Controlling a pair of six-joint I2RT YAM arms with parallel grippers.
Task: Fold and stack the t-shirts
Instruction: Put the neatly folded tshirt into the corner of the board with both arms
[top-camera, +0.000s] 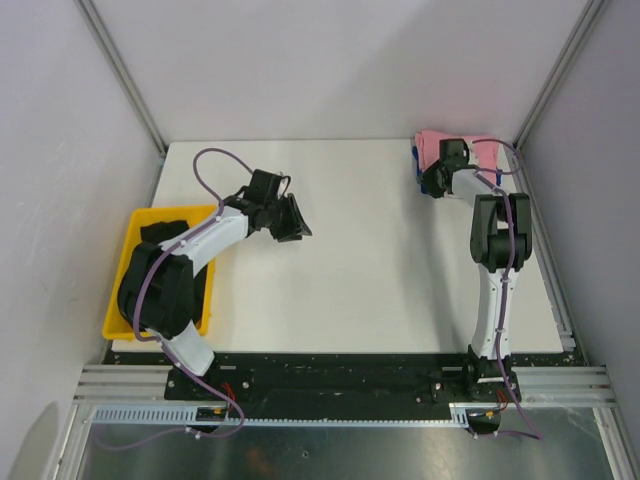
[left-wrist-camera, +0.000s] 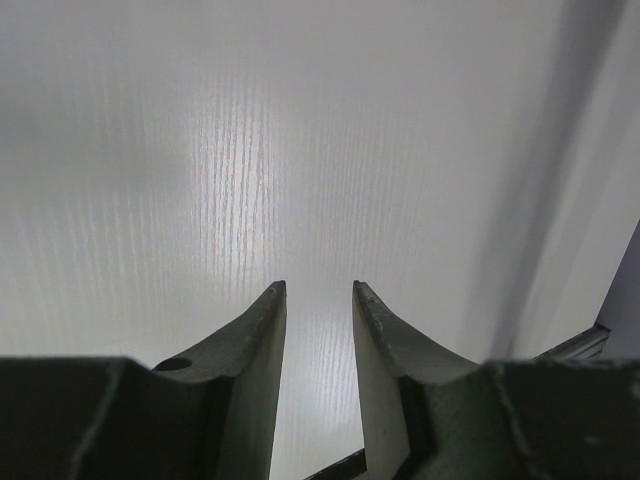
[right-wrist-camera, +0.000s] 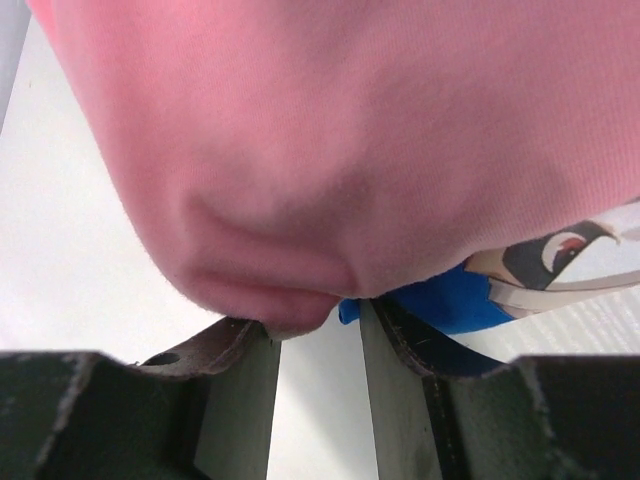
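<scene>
**Step in hand (judged):** setting the folded pink tee (right-wrist-camera: 380, 150) square on the blue tee (right-wrist-camera: 440, 305), so the stack is two high.

**Right gripper** (right-wrist-camera: 318, 318): jaws part-spread. The gap between them has the pink tee's fold in it at the tips, with white worktop (top-camera: 380, 270) showing through.
- The rounded fold of the pink tee dips between the jaw tips and sags onto the tip of the left-hand one.
- The blue tee peeks out from under it, at the tip of the right-hand jaw.
- Nothing looks pinched.

**Left gripper** (left-wrist-camera: 319, 286): jaws part-spread and empty, with only pale surface ahead of them. In the top view it hangs over open worktop. The yellow bin (top-camera: 125, 275) holding the black tees (top-camera: 165, 232) is behind and beside it.

**Doing it well (my view):**
- Draw the right jaws straight back and low, away from the fold. The pink lip rests on one tip, and an upward or sideways pull could drag the fold open or skew the pile.
- Check that the pink edge sits over the blue one, since blue sticks out on one side.
- Only then send the left arm to the bin for a black tee.

**Writing and labels:**
- No brand or tag is legible.
- The blue tee shows a slice of graphic (right-wrist-camera: 550, 260): pale shapes, a dark patch and a small red spot. No letters in it can be read.
</scene>
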